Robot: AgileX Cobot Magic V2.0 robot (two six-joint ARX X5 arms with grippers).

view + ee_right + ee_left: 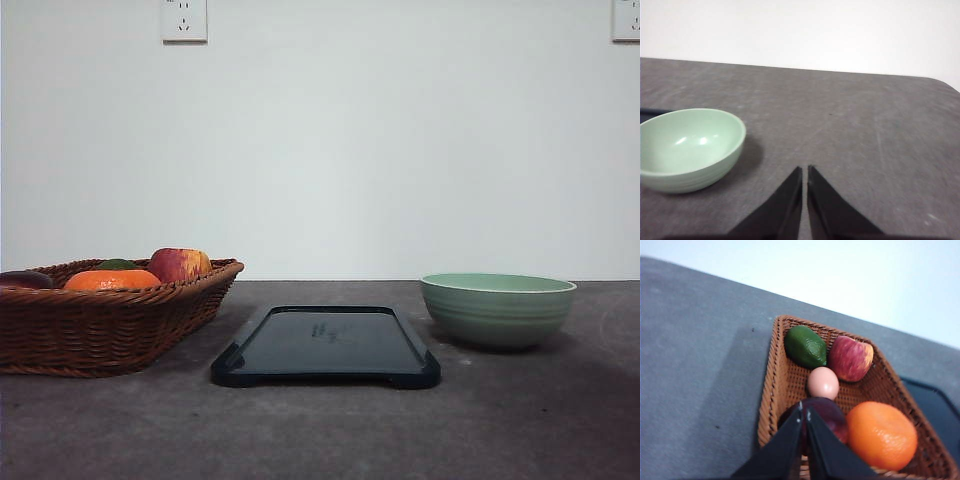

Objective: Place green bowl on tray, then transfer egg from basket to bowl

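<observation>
The green bowl stands empty on the grey table to the right of the black tray, apart from it. At the left, the wicker basket holds fruit. In the left wrist view the pale brown egg lies in the middle of the basket, and my left gripper is held back in front of the basket, shut and empty. My right gripper hangs shut over bare table beside the bowl, holding nothing.
Around the egg in the basket lie a green avocado, a red apple, an orange and a dark purple fruit. A white wall with two sockets backs the table.
</observation>
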